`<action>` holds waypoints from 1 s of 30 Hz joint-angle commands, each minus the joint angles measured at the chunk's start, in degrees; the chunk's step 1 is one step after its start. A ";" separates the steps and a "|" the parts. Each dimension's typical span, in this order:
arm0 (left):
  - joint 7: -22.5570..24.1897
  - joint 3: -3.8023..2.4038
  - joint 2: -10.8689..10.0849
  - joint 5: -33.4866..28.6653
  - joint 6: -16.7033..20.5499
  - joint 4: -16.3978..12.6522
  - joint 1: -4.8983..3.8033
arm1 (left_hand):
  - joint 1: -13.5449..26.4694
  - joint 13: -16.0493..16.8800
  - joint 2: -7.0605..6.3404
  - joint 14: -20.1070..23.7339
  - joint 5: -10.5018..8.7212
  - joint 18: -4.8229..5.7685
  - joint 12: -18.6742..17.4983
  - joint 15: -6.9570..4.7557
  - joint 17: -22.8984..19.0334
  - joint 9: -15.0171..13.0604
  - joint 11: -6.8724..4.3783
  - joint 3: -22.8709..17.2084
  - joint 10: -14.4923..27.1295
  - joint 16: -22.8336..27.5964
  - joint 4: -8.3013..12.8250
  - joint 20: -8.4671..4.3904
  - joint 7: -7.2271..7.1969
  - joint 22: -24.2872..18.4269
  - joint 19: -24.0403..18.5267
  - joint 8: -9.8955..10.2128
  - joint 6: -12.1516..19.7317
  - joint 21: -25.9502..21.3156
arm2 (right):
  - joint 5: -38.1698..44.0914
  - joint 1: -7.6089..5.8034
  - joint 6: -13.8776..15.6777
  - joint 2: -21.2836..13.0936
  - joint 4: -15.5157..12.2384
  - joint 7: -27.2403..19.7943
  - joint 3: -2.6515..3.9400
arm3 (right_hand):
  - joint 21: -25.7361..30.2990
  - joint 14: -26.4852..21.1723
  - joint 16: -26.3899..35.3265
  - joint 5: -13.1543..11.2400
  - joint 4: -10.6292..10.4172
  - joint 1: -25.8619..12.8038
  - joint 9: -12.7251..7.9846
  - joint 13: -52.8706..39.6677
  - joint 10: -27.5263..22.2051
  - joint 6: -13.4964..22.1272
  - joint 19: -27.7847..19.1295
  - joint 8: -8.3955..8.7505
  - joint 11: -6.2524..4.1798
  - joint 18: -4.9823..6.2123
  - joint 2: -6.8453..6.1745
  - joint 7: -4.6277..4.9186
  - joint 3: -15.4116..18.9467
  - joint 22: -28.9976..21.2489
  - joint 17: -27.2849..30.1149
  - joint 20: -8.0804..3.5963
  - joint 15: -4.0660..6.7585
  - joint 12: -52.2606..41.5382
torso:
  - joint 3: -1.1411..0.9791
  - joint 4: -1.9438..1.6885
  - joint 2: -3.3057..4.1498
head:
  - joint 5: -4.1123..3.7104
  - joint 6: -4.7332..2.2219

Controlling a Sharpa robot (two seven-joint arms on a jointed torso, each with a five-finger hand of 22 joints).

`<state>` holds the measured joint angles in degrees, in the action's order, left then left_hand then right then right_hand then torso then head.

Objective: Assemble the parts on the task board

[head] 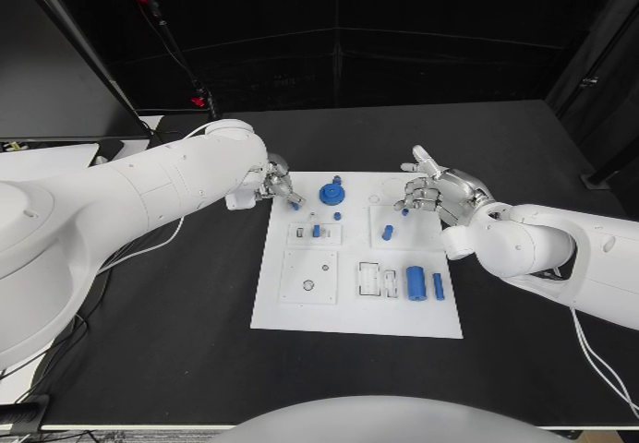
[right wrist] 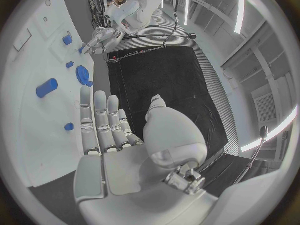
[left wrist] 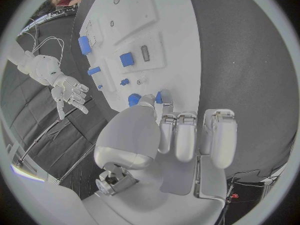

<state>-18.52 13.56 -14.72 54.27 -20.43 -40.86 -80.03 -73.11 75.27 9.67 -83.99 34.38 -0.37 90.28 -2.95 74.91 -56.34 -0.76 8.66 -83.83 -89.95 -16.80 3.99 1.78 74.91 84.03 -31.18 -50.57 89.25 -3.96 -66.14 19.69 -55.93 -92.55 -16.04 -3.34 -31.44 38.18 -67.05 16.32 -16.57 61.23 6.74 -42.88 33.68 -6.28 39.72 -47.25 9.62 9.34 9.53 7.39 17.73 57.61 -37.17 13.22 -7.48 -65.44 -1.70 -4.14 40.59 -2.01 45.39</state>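
Observation:
The white task board point(head: 357, 314) lies mid-table. My left hand point(head: 277, 183) hovers at its far left corner, with a small blue part point(head: 295, 205) pinched at its fingertips. The left wrist view shows that part point(left wrist: 160, 97) peeking out beside the thumb. A round blue part point(head: 331, 193) stands just right of this hand. My right hand point(head: 434, 189) hangs over the far right corner, fingers point(right wrist: 100, 117) stretched out and holding nothing. A blue peg point(head: 388, 233), a blue piece in a slot point(head: 317, 231), a blue cylinder point(head: 415, 281) and a thin blue bar point(head: 439, 286) are on the board.
Black table point(head: 174, 351) surrounds the board on all sides. A white cable point(head: 147, 247) runs along the table under my left arm. The board's near left panel point(head: 310, 277) carries small holes.

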 commanded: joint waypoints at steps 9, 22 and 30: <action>1.08 -0.04 -0.07 -0.13 -0.34 -0.16 -0.06 | -6.66 14.73 3.29 -6.01 0.41 0.05 -0.28 -0.35 15.09 -0.47 -0.53 -6.34 -6.17 -0.05 0.04 -0.25 0.10 14.66 4.84 0.38 -0.35 -0.09 | 0.03 -0.08 -0.19 0.05 0.01 -0.06 0.03 | 0.14 -0.49 -0.42 0.25 -0.06 0.54 -0.11 0.15 -0.31 0.46 -0.23 -0.28 0.23 0.96 0.29 6.47 0.36 -0.07 0.15 0.34 0.15 -0.44 | -0.01 0.00 -0.02 | -0.08 -0.01; 1.55 -0.04 -0.46 -0.13 0.49 -0.68 -0.05 | -7.75 14.73 1.90 -6.01 0.29 0.03 -0.28 -0.30 15.09 -0.68 -0.44 -9.90 -6.17 -0.05 0.06 -0.24 0.19 14.64 4.77 0.53 -0.66 -0.14 | 0.03 -0.08 -0.18 0.07 0.17 0.21 0.03 | 0.14 -0.51 -0.45 0.26 -0.07 0.56 -0.13 0.20 -0.33 0.47 -0.24 -0.31 0.24 0.96 0.30 6.48 0.36 -0.07 0.20 0.35 0.14 -0.46 | 0.03 0.02 -0.01 | -0.04 0.12; 3.26 -0.04 -1.14 -0.32 2.10 -1.38 -0.05 | -8.15 14.73 1.03 -6.01 0.31 0.05 -0.28 -0.29 15.09 -0.83 -0.41 -11.53 -6.17 -0.05 0.08 -0.23 0.22 14.67 4.84 0.51 -0.97 -0.09 | 0.03 -0.08 -0.16 -0.03 0.23 0.24 0.03 | 0.14 -0.51 -0.45 0.26 -0.07 0.56 -0.13 0.20 -0.33 0.47 -0.24 -0.31 0.24 0.96 0.30 6.48 0.36 -0.07 0.20 0.35 0.14 -0.46 | -0.07 -0.06 -0.02 | -0.12 0.19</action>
<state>-17.02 13.56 -15.73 54.26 -19.64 -42.06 -79.99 -76.48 74.89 6.30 -84.08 34.45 -0.37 89.80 -2.86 74.91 -57.08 -0.48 -2.62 -83.59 -89.95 -16.72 3.99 2.10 74.91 84.03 -30.73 -51.10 89.25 -3.96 -66.14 19.69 -55.94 -92.26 -15.56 -3.34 -31.44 37.97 -67.26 16.31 -16.57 61.46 6.69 -42.77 33.68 -6.28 39.72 -47.25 9.62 9.34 9.76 7.39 17.73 57.62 -37.03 13.22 -7.26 -65.68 -1.70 -4.14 40.58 -2.06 45.53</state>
